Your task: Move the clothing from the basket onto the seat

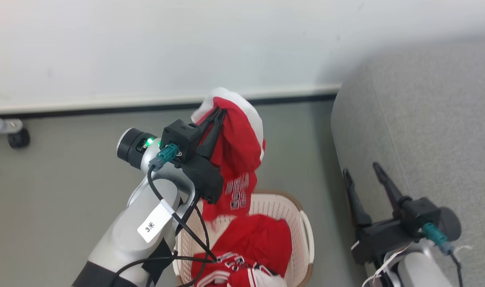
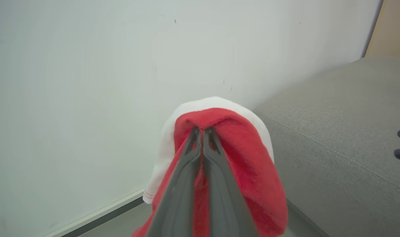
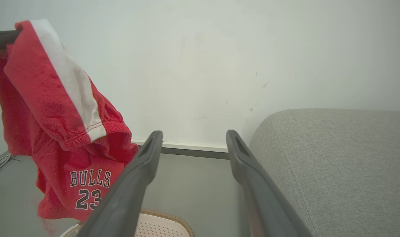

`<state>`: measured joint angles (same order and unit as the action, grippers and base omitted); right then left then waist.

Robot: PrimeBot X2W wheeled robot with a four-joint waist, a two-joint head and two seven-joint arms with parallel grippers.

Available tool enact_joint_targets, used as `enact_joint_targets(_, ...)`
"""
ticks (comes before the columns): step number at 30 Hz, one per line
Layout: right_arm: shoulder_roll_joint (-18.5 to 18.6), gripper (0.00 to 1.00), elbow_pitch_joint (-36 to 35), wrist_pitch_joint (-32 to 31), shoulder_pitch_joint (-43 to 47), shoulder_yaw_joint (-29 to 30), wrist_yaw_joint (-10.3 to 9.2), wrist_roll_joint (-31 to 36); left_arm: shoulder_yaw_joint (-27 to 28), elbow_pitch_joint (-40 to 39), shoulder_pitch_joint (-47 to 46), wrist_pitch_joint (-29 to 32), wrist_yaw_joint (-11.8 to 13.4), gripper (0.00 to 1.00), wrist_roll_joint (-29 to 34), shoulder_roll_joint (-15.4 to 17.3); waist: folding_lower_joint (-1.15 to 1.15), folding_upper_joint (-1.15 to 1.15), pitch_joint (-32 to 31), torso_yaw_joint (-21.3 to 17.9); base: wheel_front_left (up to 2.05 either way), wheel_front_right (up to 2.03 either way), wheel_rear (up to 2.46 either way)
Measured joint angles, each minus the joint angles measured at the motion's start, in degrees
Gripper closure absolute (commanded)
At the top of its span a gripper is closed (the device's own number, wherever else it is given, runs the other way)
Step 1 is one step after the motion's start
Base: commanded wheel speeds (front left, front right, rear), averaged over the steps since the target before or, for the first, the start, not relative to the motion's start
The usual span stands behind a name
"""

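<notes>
We record a smooth grey floor (image 1: 67, 179), bounded on the far side by a dark skirting strip (image 1: 107, 108) along the wall. A cream basket (image 1: 308, 239) stands on it near the middle and holds red clothing (image 1: 258, 239). The grey seat (image 1: 426, 131) stands just to the basket's right. A black castor (image 1: 19, 138) rests at the far left.

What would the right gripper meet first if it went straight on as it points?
Probably the wall near its skirting, though depth is unclear; the right gripper points between the seat and the hanging clothing.
</notes>
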<state>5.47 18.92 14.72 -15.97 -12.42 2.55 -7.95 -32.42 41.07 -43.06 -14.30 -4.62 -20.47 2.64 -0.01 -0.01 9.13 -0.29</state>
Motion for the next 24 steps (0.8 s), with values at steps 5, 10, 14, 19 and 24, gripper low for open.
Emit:
enact_joint_targets(5,-0.52,0.00,1.89,0.00,1.45,-2.33,1.07,0.14,-0.81,0.23,0.39,0.00,-0.53,1.00,-0.14,-0.01,0.00,0.00,-5.10,0.49,0.00,0.00,0.00)
enact_joint_targets(10,-0.79,0.00,3.42,-0.01,2.38,-4.65,1.97,0.58,-2.13,-1.12,0.97,0.00,-0.96,1.00,-0.14,-0.23,0.00,0.00,-8.71,0.82,0.00,0.00,0.00)
enact_joint_targets(14,-0.89,0.00,4.95,-0.01,2.24,-5.97,2.54,0.93,-3.04,-1.86,1.14,0.00,-1.01,1.00,-0.16,-0.25,0.00,0.00,-10.28,1.05,0.00,0.00,0.00)
enact_joint_targets(19,-0.93,0.00,8.39,-0.01,-0.23,-8.08,3.23,1.52,-4.79,-2.75,1.33,0.00,-1.45,1.00,-0.49,-0.36,0.00,0.00,-11.91,1.56,0.00,0.00,0.00)
enact_joint_targets(24,-1.00,0.00,11.91,-0.01,-3.32,-9.89,3.60,1.87,-7.04,-3.52,1.78,0.08,-1.51,1.00,-0.59,-0.37,0.01,0.00,-12.50,2.23,0.00,0.00,0.00)
